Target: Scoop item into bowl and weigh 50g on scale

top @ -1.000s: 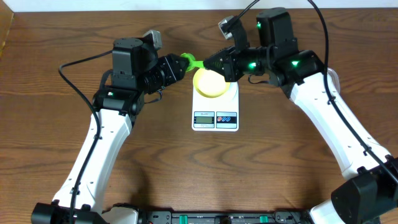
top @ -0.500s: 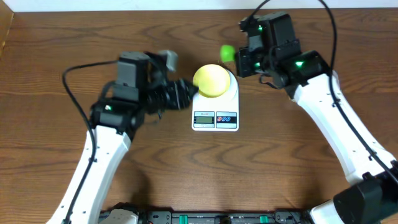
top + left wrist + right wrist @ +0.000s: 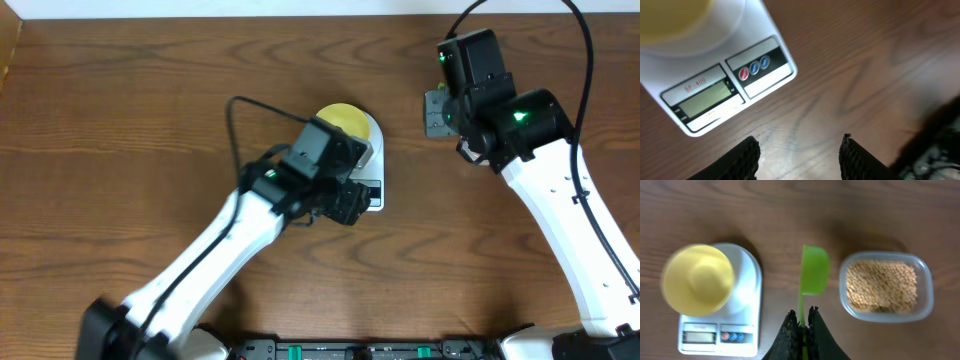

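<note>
A white scale (image 3: 377, 160) sits at the middle of a brown wooden counter (image 3: 120, 150), with a pale yellow bowl (image 3: 345, 118) resting on its platform. The left arm (image 3: 230, 235) reaches in diagonally from below and left of the scale. Its black wrist lies across the scale's front and hides most of the display. A black cable (image 3: 232, 125) loops just left of the scale. The right arm (image 3: 560, 200) stands well to the scale's right, a green light glowing on its dark wrist.
</note>
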